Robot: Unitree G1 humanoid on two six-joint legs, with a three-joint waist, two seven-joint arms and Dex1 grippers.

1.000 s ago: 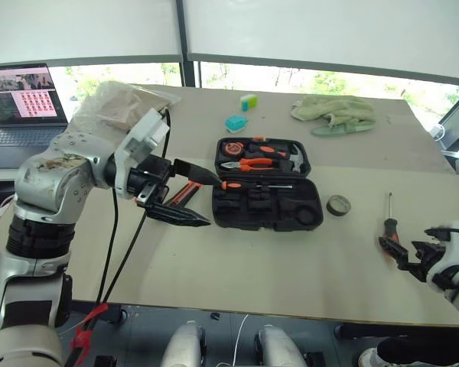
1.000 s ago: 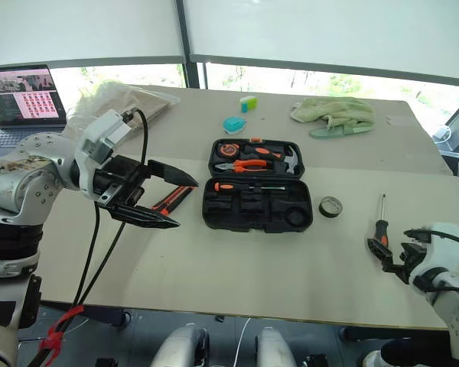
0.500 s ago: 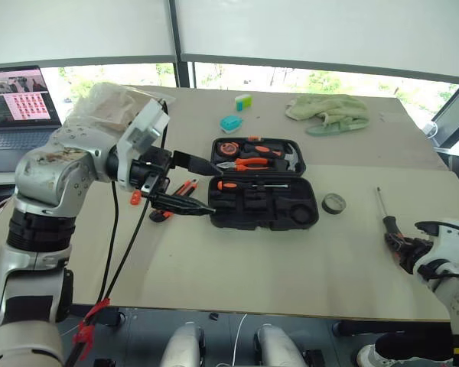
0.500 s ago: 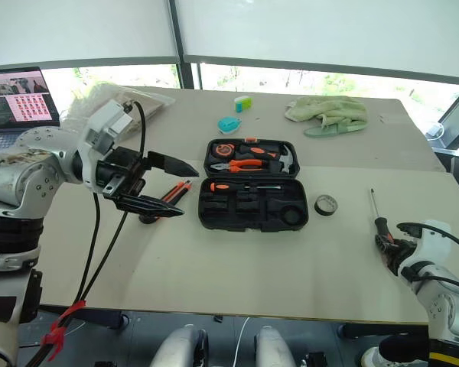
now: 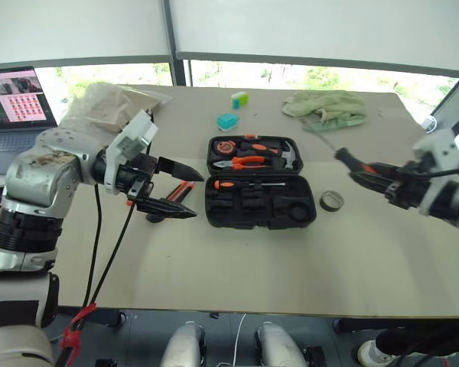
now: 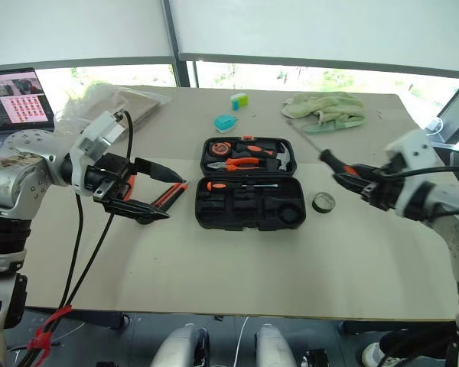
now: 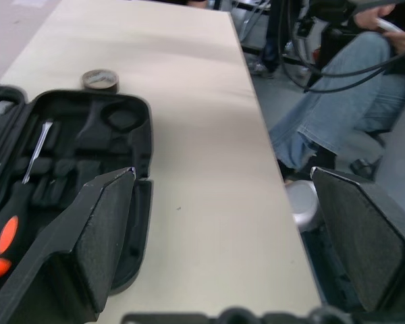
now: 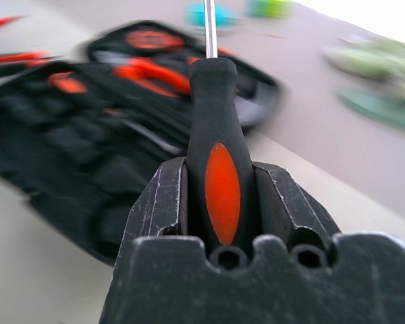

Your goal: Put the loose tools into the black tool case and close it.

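With right arm raised level over worktop (image 5: 237, 260), right claw (image 8: 219, 196) pinching screwdriver (image 5: 350, 158) right of open black tool case (image 5: 262, 202); left claw (image 5: 180, 189) spread just left of case.

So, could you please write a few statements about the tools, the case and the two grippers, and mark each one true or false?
1. The black tool case lies open on the table. True.
2. The right gripper has its jaws shut on a screwdriver. True.
3. The left gripper holds the utility knife. False: its jaws stand open and empty.
4. The tape roll sits inside the case. False: it lies on the table beside the case.
5. Orange-handled pliers lie in the case. True.
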